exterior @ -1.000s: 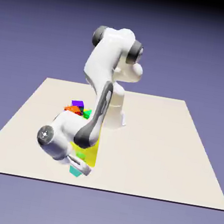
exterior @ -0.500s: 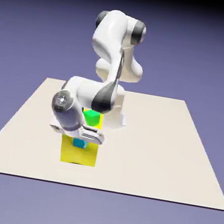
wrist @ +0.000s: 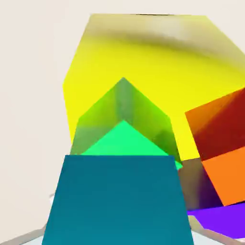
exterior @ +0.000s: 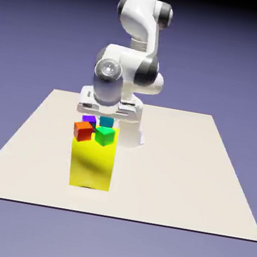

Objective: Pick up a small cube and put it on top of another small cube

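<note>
Exterior view: the gripper (exterior: 106, 114) pinches the cyan cube (exterior: 106, 121), lifted clear above the yellow block (exterior: 93, 163) so it can travel to a perch. At 6 o'clock sits the green cube (exterior: 105, 136); the orange cube (exterior: 83, 130) and purple cube (exterior: 88, 119) crowd at 8 o'clock.

Hand view: the cyan cube (wrist: 117, 198) fills the bottom, hiding both fingertips; the green cube (wrist: 123, 122) lies at 12 o'clock, the orange cube (wrist: 222, 143) at 2 o'clock.

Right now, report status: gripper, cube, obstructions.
Gripper shut on cyan cube, held above the yellow block. Green cube directly ahead below, not yet stacked. Orange cube and purple cube close beside; tight clearance.
</note>
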